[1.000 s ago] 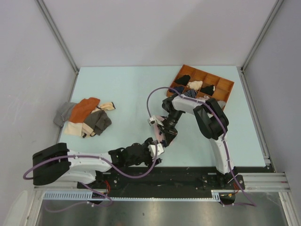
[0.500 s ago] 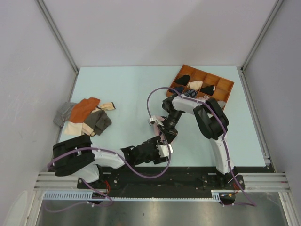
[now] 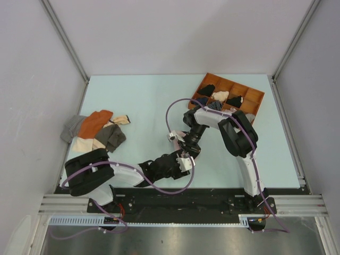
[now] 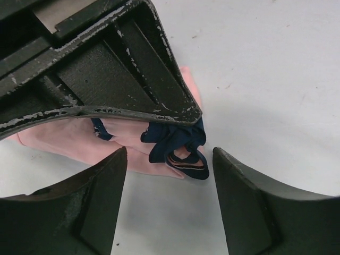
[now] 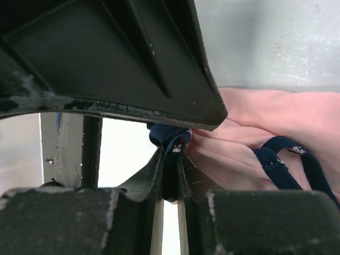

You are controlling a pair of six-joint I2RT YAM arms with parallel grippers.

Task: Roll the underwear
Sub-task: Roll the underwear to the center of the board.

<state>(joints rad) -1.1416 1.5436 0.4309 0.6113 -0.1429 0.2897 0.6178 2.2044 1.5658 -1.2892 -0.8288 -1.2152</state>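
The underwear (image 4: pixel 133 142) is light pink with dark navy edging and lies crumpled on the pale table. In the top view both grippers sit over it and hide it. My right gripper (image 5: pixel 170 164) is shut on a bunch of the navy edging, with pink fabric (image 5: pixel 260 133) spreading to its right. My left gripper (image 4: pixel 170 178) is open and empty. Its fingers (image 4: pixel 101 202) stand either side of the navy bunch (image 4: pixel 180 151), just short of it. In the top view the left gripper (image 3: pixel 183 162) is right below the right gripper (image 3: pixel 189 151).
A pile of other clothes (image 3: pixel 98 133), with an orange cloth (image 3: pixel 94 122) on top, lies at the table's left edge. An orange compartment tray (image 3: pixel 257 108) holding rolled items stands at the back right. The right gripper's black body (image 4: pixel 106 69) fills the upper left of the left wrist view.
My left arm has swung right and forward, bringing its open gripper up against the right gripper at the underwear. The right gripper has barely moved and stays shut on the edging.
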